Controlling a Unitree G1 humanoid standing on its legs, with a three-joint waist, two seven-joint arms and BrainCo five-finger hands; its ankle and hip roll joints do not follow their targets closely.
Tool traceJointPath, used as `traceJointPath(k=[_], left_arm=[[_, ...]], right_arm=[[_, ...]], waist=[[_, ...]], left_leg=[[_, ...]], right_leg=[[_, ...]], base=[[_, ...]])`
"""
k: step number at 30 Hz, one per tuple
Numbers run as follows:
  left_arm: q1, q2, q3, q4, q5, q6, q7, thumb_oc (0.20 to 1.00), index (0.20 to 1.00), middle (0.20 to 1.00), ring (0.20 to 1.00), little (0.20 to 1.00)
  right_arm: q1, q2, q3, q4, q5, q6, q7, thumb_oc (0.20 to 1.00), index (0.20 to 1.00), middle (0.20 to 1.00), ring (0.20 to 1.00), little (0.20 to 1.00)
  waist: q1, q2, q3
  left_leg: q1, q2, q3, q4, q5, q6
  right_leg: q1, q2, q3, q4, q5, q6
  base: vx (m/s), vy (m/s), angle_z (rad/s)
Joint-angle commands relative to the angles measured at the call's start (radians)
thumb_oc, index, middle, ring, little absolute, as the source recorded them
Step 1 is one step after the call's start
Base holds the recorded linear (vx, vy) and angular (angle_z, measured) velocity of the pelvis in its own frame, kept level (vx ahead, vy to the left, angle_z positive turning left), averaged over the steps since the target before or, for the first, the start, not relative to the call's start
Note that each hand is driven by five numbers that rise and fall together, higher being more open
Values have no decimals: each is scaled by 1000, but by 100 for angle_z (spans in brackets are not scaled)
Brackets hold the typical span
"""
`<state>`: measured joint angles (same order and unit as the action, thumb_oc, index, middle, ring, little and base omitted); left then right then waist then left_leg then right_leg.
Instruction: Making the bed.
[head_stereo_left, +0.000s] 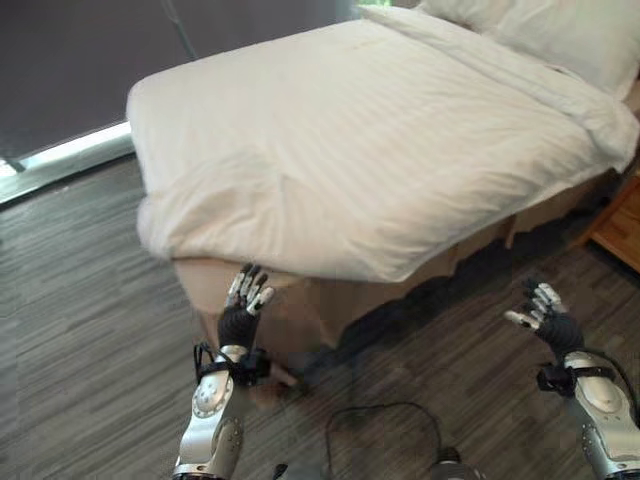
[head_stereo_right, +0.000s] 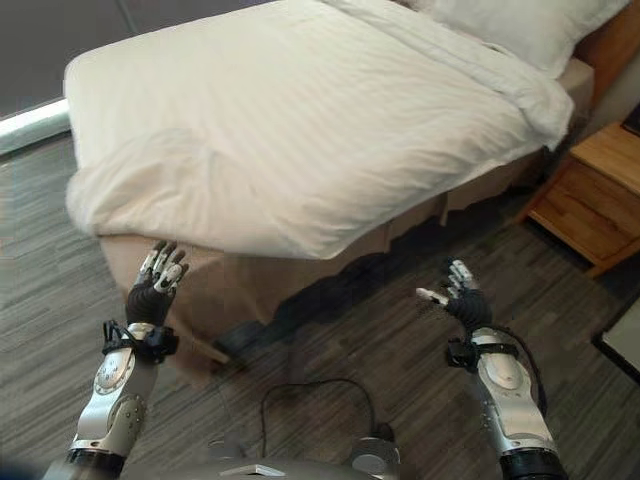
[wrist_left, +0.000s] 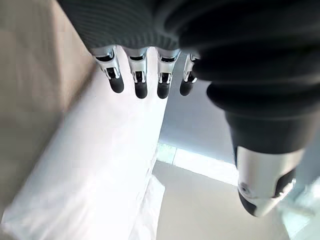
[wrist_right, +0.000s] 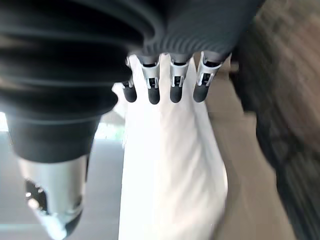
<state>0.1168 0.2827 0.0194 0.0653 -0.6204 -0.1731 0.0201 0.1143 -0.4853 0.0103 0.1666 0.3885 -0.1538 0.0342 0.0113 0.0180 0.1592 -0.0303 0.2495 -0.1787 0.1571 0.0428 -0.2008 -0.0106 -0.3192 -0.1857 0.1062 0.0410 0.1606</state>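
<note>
Left hand (head_stereo_left: 243, 305) raised, fingers straight and apart, empty, close to the bed's near corner at 7 o'clock. Right hand (head_stereo_right: 464, 296) likewise spread and empty, over the floor (head_stereo_left: 90, 300) at 5 o'clock, apart from the bed. Duvet (head_stereo_left: 350, 140) covers the mattress, its edge hanging unevenly over the tan skirt (head_stereo_left: 330, 300); judged: palms poised to grasp and straighten that edge. Pillow (head_stereo_left: 560, 35) at 1 o'clock. Nightstand (head_stereo_right: 590, 195) at 3 o'clock, clear of reach.

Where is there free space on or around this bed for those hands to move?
The floor between the left hand and right hand, in front of the bed's skirt, is open. The duvet lies broad and bare. It is tighter by the nightstand and pillow.
</note>
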Motion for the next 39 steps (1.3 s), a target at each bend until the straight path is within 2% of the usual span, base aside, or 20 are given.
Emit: traceJointPath(k=[1,3,4,5,6,7,8,9,12,14,15,16,19,21,22,24,26,29,33,39], left_arm=[[39,25,48,-83,-25,-48,-1,1000,1000,1000,1000,1000],[26,37,45,-70,-22,-48,0,1000,1000,1000,1000,1000],[13,48,38,-59,-14,-47,3,1000,1000,1000,1000,1000],[-16,66,29,-42,-9,-44,1,1000,1000,1000,1000,1000],[-17,67,29,-41,-9,-44,0,1000,1000,1000,1000,1000],[-49,105,12,-29,45,-43,11,1000,1000,1000,1000,1000],[-50,106,11,-28,45,-43,11,1000,1000,1000,1000,1000],[-83,145,9,-11,96,-44,33,1000,1000,1000,1000,1000],[-111,197,23,-7,130,-47,47,1000,1000,1000,1000,1000],[-131,222,29,0,136,-45,23,1000,1000,1000,1000,1000],[-122,226,55,-13,167,-39,36,1000,1000,1000,1000,1000],[-122,226,55,-14,167,-38,36,1000,1000,1000,1000,1000],[-108,192,66,-12,200,-32,43,1000,1000,1000,1000,1000],[-102,182,64,-10,192,-32,36,1000,1000,1000,1000,1000],[-84,156,65,1,166,-32,17,1000,1000,1000,1000,1000],[-78,150,71,6,153,-32,21,1000,1000,1000,1000,1000],[-66,140,105,26,138,-38,38,1000,1000,1000,1000,1000],[-82,164,148,14,145,-44,36,1000,1000,1000,1000,1000],[-125,195,161,22,145,-48,57,1000,1000,1000,1000,1000],[-189,238,152,104,82,-68,71,1000,1000,1000,1000,1000]], right_arm=[[-50,-27,-16,-65,-37,-49,-11,1000,1000,1000,1000,1000],[-45,-20,-22,-78,-39,-49,-12,1000,1000,1000,1000,1000],[-43,-17,-27,-76,-46,-49,-15,1000,1000,1000,1000,1000],[-31,10,-39,-80,-56,-40,-19,1000,1000,1000,1000,1000],[-30,11,-40,-81,-56,-40,-19,1000,1000,1000,1000,1000],[9,65,-64,-96,-65,-44,-39,1000,1000,1000,1000,1000],[9,66,-65,-97,-65,-43,-39,1000,1000,1000,1000,1000],[-13,111,-27,-78,-58,-47,-53,1000,1000,1000,1000,1000],[-12,141,40,-86,16,-49,2,1000,1000,1000,1000,1000],[5,106,63,-104,-22,-38,61,1000,1000,1000,1000,1000],[-2,87,55,-102,-78,-41,47,1000,1000,1000,1000,1000],[-3,87,55,-102,-78,-41,47,1000,1000,1000,1000,1000],[12,103,42,-58,-87,-38,43,1000,1000,1000,1000,1000],[13,99,44,-56,-103,-37,42,1000,1000,1000,1000,1000],[5,91,45,-46,-112,-37,43,1000,1000,1000,1000,1000],[-3,84,49,-44,-110,-37,44,1000,1000,1000,1000,1000],[-11,67,78,-36,-135,-29,52,1000,1000,1000,1000,1000],[-19,41,82,-45,-120,-29,75,1000,1000,1000,1000,1000],[-34,11,90,-26,-128,-22,78,1000,1000,1000,1000,1000],[-20,-7,87,-47,-114,-28,96,1000,1000,1000,1000,1000]], waist=[[10,27,-45],[5,33,-47],[-2,27,-47],[-21,11,-49],[-19,7,-48],[-40,-12,-57],[-39,-15,-59],[-49,-22,-51],[-66,2,-33],[-71,15,-28],[-64,22,-13],[-63,23,-14],[-64,16,-9],[-61,12,-11],[-49,-4,-28],[-44,-8,-31],[-29,-26,-44],[-22,-43,-53],[-1,-48,-15],[-7,-45,-26]], left_leg=[[30,144,25,-135,255,-12],[17,135,50,-128,204,-14],[7,126,63,-106,141,-14],[9,89,109,-88,-22,4],[8,85,111,-82,-27,5],[35,17,133,-155,-67,44],[33,12,134,-157,-63,46],[57,-41,182,-181,-62,80],[63,-75,202,-200,-33,111],[71,-95,183,-214,-29,147],[92,-120,189,-222,-38,186],[88,-119,189,-221,-36,185],[115,-160,221,-231,-52,214],[122,-167,229,-232,-57,212],[129,-184,252,-237,-68,202],[128,-188,259,-234,-72,201],[106,-192,279,-181,-83,183],[70,-183,300,-56,-116,160],[-18,-196,221,145,-104,136],[-52,-136,190,-37,-31,119]], right_leg=[[2,25,24,-7,-67,10],[-5,-16,24,11,-56,31],[-5,-44,24,8,-42,43],[8,-104,17,-9,5,67],[9,-107,18,-11,6,70],[3,-166,42,-27,159,95],[0,-170,43,-30,164,96],[-40,-202,44,-22,278,80],[-91,-137,124,114,244,44],[-134,-20,209,279,173,22],[-184,37,154,412,117,4],[-187,38,154,411,120,3],[-232,185,45,425,-47,-40],[-203,194,10,372,-65,-50],[-153,199,-69,181,-57,-58],[-145,208,-88,115,-39,-57],[-58,235,-26,-9,-44,-63],[13,245,-41,-85,-51,-81],[45,257,2,-90,-61,-106],[83,235,29,-127,-71,-88]], base=[[-44,581,92],[-33,390,50],[-25,617,20],[-11,481,15],[44,771,23],[36,444,21],[28,773,37],[-48,540,26],[-70,513,-42],[-46,476,-19],[-51,465,6],[-43,446,-39],[12,253,-67],[45,57,-31],[62,-46,-3],[54,-52,-5],[40,-78,-15],[50,-88,-10],[-13,-24,-34],[88,68,-32]])
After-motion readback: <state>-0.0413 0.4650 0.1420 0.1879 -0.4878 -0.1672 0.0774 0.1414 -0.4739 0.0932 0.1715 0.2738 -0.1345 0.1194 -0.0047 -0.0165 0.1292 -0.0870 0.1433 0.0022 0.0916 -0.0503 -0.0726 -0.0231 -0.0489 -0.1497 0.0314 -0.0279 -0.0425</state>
